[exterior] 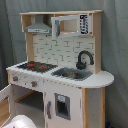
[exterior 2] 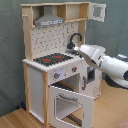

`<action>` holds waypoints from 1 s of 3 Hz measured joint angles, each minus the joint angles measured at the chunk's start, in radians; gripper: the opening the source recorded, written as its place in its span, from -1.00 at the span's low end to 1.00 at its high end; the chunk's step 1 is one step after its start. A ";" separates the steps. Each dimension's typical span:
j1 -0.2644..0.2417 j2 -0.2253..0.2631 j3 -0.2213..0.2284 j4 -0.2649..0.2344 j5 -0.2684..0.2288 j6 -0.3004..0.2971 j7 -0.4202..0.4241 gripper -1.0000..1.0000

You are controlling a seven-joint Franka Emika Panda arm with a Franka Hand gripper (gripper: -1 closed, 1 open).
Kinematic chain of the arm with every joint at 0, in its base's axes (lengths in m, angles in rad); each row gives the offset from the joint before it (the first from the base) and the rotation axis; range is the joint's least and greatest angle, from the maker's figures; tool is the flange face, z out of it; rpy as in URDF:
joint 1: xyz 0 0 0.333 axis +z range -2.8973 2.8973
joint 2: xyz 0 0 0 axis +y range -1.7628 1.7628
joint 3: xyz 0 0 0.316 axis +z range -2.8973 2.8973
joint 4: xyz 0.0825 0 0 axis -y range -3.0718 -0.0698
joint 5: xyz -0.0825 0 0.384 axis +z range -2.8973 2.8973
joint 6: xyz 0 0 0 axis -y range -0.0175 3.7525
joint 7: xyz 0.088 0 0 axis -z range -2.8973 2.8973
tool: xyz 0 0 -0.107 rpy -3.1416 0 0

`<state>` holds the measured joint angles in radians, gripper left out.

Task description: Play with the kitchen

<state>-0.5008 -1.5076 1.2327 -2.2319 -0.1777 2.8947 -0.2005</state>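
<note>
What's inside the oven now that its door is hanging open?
In the second exterior view the oven door hangs open on the kitchen, showing a light wood cavity with nothing visible inside. The door frame covers the lower part, so the oven floor cannot be checked.

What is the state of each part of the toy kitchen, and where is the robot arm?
oven door: open, swung down.
upper cabinet door: open in the second exterior view.
hob: nothing on it.
sink: looks empty.
tap: upright beside the sink.
robot arm: reaches over the counter, near the sink.
</note>
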 joint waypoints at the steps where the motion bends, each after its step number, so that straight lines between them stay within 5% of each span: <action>1: 0.019 0.013 0.078 0.064 0.002 0.000 0.010 1.00; 3: 0.031 0.024 0.192 0.165 0.011 -0.002 0.143 1.00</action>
<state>-0.4696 -1.4840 1.4246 -2.0671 -0.1666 2.8929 -0.0575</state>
